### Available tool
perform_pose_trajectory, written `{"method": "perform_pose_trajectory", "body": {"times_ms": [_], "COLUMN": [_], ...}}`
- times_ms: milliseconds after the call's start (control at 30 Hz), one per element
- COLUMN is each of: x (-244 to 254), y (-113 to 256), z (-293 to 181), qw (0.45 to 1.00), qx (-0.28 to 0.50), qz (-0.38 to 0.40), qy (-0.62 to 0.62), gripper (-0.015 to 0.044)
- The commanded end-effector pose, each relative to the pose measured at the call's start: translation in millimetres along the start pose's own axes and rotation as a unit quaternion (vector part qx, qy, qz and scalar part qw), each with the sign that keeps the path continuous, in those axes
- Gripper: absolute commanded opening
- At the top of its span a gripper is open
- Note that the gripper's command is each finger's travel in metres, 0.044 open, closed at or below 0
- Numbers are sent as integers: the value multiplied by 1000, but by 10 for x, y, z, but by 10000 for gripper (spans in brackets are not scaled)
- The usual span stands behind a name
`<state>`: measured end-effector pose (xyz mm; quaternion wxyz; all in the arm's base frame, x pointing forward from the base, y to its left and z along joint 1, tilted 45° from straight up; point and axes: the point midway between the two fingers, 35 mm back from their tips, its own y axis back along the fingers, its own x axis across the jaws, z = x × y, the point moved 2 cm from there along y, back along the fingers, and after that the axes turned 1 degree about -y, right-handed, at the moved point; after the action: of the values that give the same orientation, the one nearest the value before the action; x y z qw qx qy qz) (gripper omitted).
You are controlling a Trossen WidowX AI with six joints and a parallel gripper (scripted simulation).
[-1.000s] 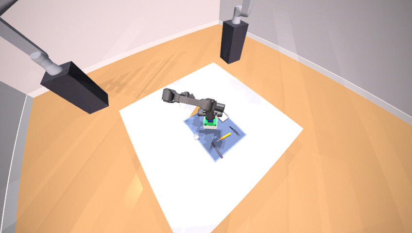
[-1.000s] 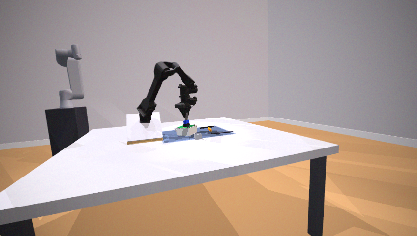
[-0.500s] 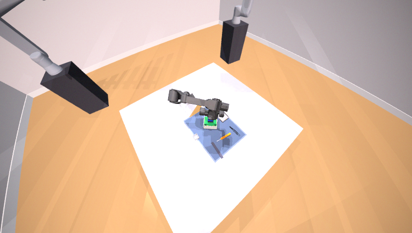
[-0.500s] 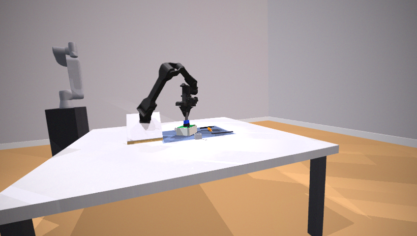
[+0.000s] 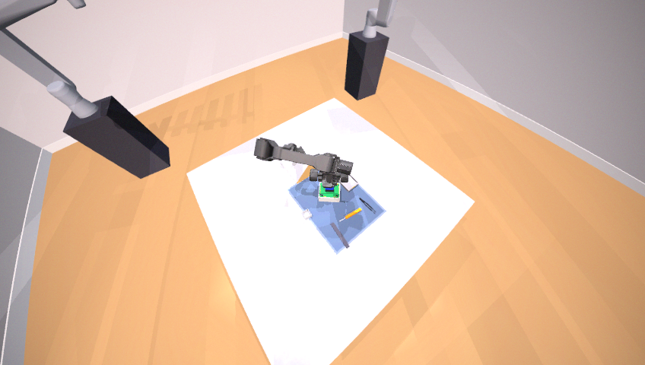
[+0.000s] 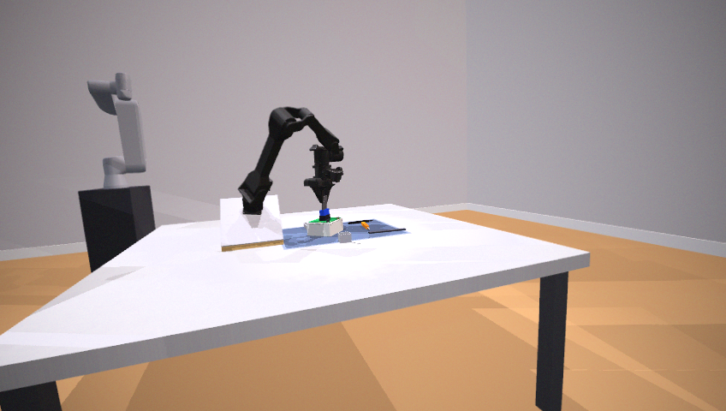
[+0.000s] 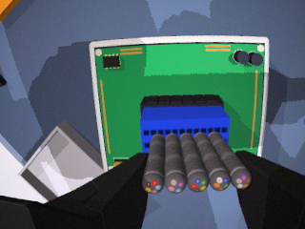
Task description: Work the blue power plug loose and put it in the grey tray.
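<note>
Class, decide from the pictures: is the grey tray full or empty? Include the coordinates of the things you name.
Cannot tell: the visible part of the grey tray point(image 5: 351, 186) point(image 7: 59, 159) holds nothing, but the pincer point(image 7: 193, 163) hides the rest.
</note>
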<state>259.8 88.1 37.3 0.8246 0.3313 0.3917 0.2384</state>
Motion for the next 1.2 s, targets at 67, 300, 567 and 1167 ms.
{"method": "perform_pose_trajectory", "body": {"times_ms": [67,300,567,1167], "x": [155,155,52,43], "y": [158,170,230,-36], "z": [-17,-18,-15,-9], "qw": [998,998,1000,1000], "qx": [-11,-11,-10,-10], "qz": [-64,-63,-13,-13], "qy": [7,7,8,8], "gripper": [0,0,0,53]}}
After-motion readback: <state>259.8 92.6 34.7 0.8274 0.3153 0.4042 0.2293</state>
